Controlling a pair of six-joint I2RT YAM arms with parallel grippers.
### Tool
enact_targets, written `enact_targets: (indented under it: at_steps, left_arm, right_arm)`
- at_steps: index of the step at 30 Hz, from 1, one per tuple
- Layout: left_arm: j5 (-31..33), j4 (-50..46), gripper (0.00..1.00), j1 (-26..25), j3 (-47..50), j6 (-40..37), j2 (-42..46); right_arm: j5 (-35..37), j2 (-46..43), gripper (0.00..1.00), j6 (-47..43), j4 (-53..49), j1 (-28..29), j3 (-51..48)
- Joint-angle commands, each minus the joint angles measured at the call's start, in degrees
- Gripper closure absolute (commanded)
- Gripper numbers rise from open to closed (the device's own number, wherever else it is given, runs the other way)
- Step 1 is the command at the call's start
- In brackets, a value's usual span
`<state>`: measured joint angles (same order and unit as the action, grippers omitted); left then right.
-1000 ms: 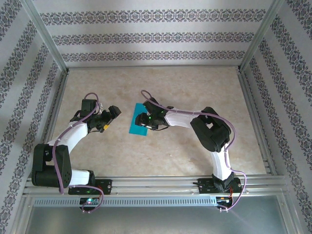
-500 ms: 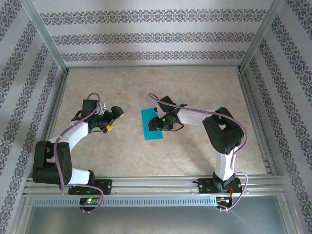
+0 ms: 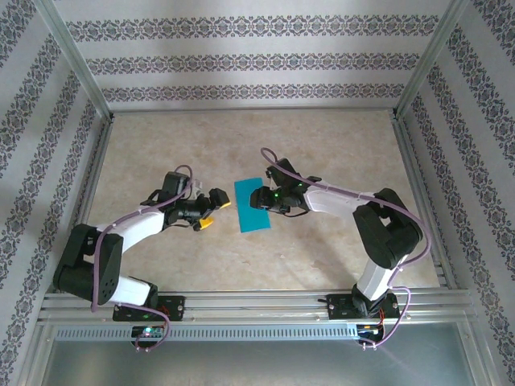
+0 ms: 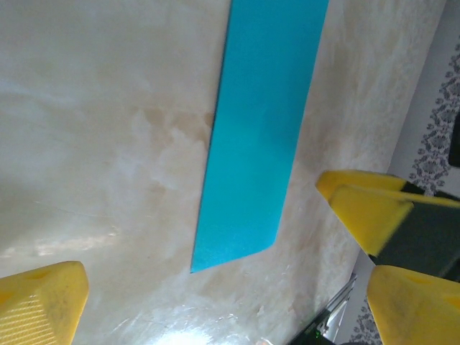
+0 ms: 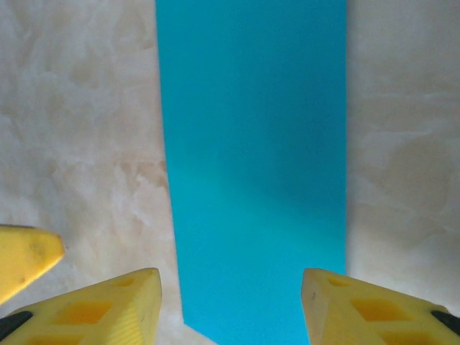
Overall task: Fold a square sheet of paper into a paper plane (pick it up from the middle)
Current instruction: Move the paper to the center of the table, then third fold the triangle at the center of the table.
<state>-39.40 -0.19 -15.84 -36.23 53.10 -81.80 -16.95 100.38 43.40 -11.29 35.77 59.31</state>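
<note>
The teal-blue paper (image 3: 248, 212) lies flat on the table as a narrow strip with one corner cut at a slant. My right gripper (image 3: 263, 197) is open at its right edge. In the right wrist view the two yellow fingers (image 5: 108, 305) stand either side of the paper (image 5: 251, 144), with the gripper's middle (image 5: 233, 305) above it and nothing clamped. My left gripper (image 3: 218, 203) is open just left of the paper. In the left wrist view the strip (image 4: 262, 122) lies ahead of the left gripper (image 4: 226, 305). The right gripper's yellow finger (image 4: 374, 212) shows past the strip.
The beige marbled table (image 3: 322, 145) has aluminium rails along its sides and patterned walls (image 3: 241, 60) behind. The left gripper's fingertip (image 5: 25, 255) pokes into the right wrist view at the left. Both arms reach inward and nearly meet over the paper.
The paper slid right with the right gripper, then stayed put. The left arm swung right and nearer, bringing its open gripper up beside the paper.
</note>
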Motion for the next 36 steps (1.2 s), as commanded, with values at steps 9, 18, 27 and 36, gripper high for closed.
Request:
enact_targets:
  at_steps: [9, 18, 27, 36]
  left_arm:
    - [0.0, 5.1, 0.16, -5.8, -3.6, 4.0, -7.2]
    - [-1.2, 5.4, 0.44, -6.8, -5.1, 6.8, -11.4]
    - [-2.0, 5.9, 0.57, -7.9, -7.3, 7.5, -15.1]
    - [-2.4, 5.8, 0.58, -7.9, -8.2, 6.9, -17.4]
  right_arm:
    - [0.2, 5.2, 0.47, 3.1, 1.8, -0.8, 0.7]
    - [-0.7, 7.6, 0.48, 4.1, 1.2, -1.3, -1.8]
    - [-0.9, 7.9, 0.49, 4.2, 0.9, -1.7, -2.8]
    - [-1.4, 7.7, 0.50, 4.1, 1.3, -2.2, -3.1]
